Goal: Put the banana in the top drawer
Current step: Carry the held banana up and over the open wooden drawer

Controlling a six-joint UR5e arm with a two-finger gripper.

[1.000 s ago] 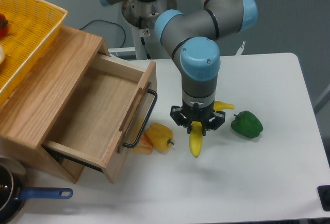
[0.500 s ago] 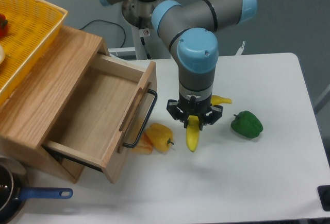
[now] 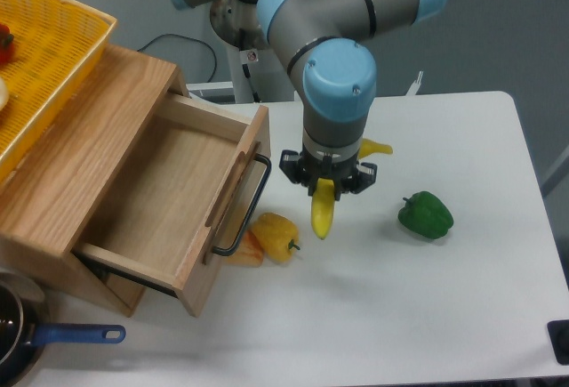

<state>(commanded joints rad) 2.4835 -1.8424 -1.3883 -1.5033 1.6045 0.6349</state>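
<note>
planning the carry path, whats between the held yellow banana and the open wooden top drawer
In the fixed camera view, a lumpy yellow bell pepper lies on the white table between the curved yellow banana and the light-wood top drawer.

Bright yellow banana (image 3: 322,212); black gripper (image 3: 325,188) on a grey arm with light-blue caps; pale wood top drawer (image 3: 169,193) with black handle; yellow bell pepper (image 3: 276,236) at seven o'clock, green pepper (image 3: 426,214) at three; yellow mesh basket (image 3: 44,58); white table (image 3: 427,316)

Robot lab: UR5e arm (image 3: 333,76), white table (image 3: 444,298), grey floor.
</note>
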